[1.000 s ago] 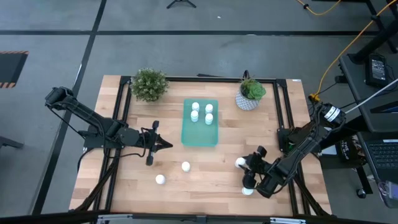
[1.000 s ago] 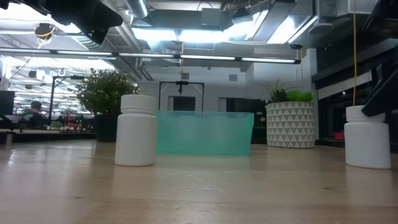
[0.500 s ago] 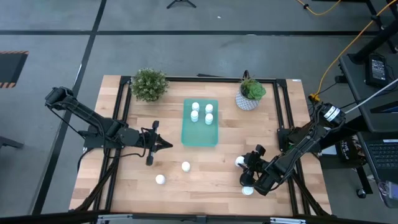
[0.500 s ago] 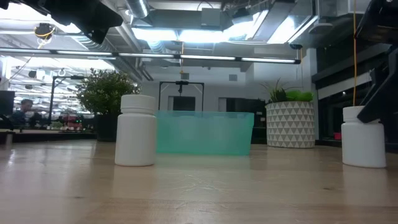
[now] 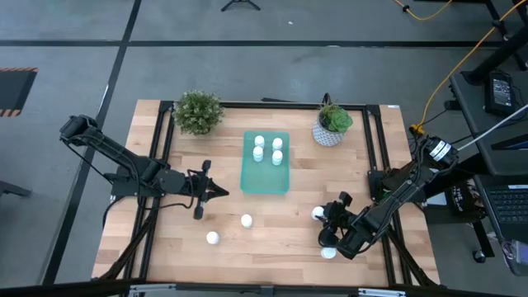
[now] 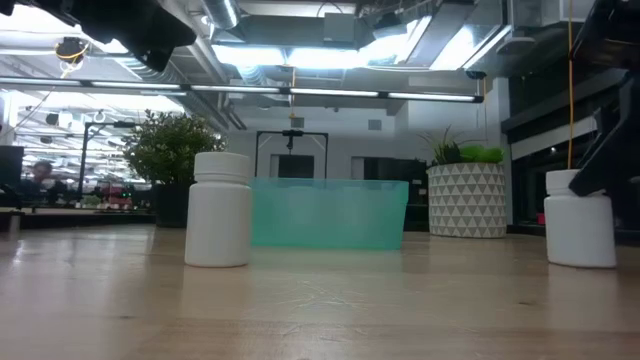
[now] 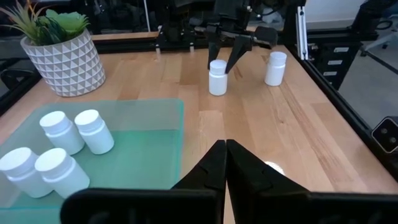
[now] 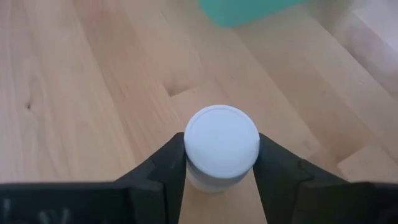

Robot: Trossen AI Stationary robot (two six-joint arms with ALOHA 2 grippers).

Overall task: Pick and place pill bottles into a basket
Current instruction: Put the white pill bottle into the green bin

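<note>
Eight small white cylindrical pill bottles with round caps show in the high view: four lie in the one shallow translucent teal-green plastic basket (image 5: pixel 266 183), and four stand on the wooden counter (image 5: pixel 272 239). Two potted green plants stand at the far side. Two dark robot arms flank the counter.

A light wooden plank surface (image 5: pixel 272 227) sits inside a black metal frame (image 5: pixel 162 140). At its far edge stand two potted plants, well apart from each other: a bushy green plant in a dark pot (image 5: pixel 198 112) on one side, and a leafy plant in a white pot with a triangle pattern (image 5: pixel 332 128) on the other. Grey floor (image 5: pixel 247 62) surrounds the surface, crossed by dark lines, and an orange cable (image 5: pixel 462 62) trails over it. In the low view, ceiling lights (image 6: pixel 330 50) shine across the room behind.
</note>
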